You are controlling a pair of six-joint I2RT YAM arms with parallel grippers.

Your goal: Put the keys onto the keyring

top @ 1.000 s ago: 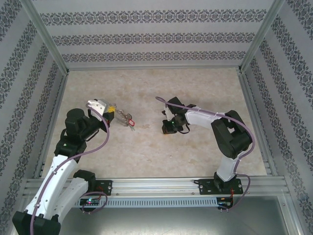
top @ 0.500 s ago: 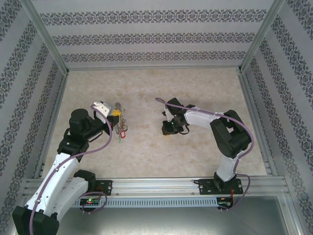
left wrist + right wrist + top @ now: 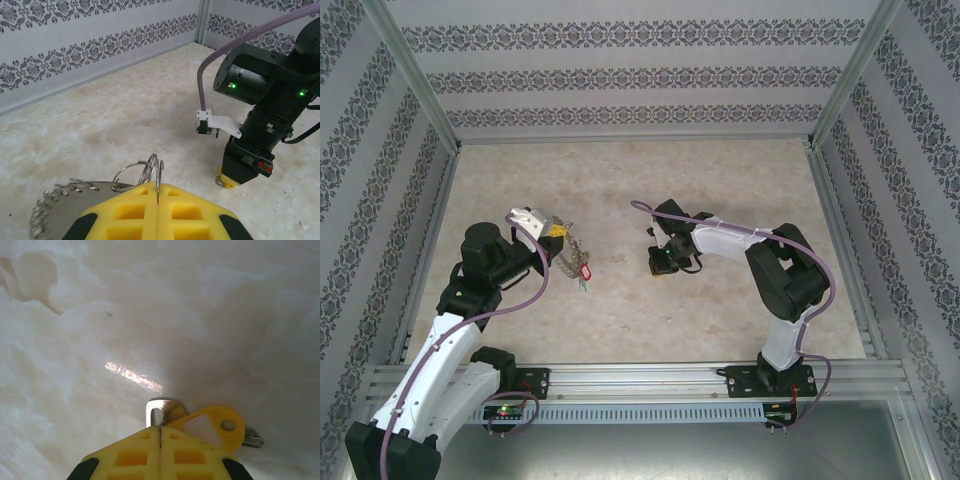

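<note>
I am clamping my left tool (image 3: 158,189) on the keyring (image 3: 80,200): the yellow pads are pressing together on the thin wire loops (image 3: 144,171) at its rim, and the grey hoop, with its fringe of small metal pieces, is extending to the left of the pads in the left wrist view. In the top external view the keyring is hanging from this tool over the left-centre of the tabletop (image 3: 620,175), with a red tag (image 3: 585,270) sitting at its lower end; I cannot tell whether it is touching the surface. I am clamping my right tool (image 3: 160,436) on the yellow-tagged key (image 3: 162,407): the pads are meeting, the key's slotted metal head is protruding just beyond them, and its yellow tag is lying just to the right, close over the tabletop. In the top external view this tool is pointing down near the tabletop's centre, well apart from the keyring.
</note>
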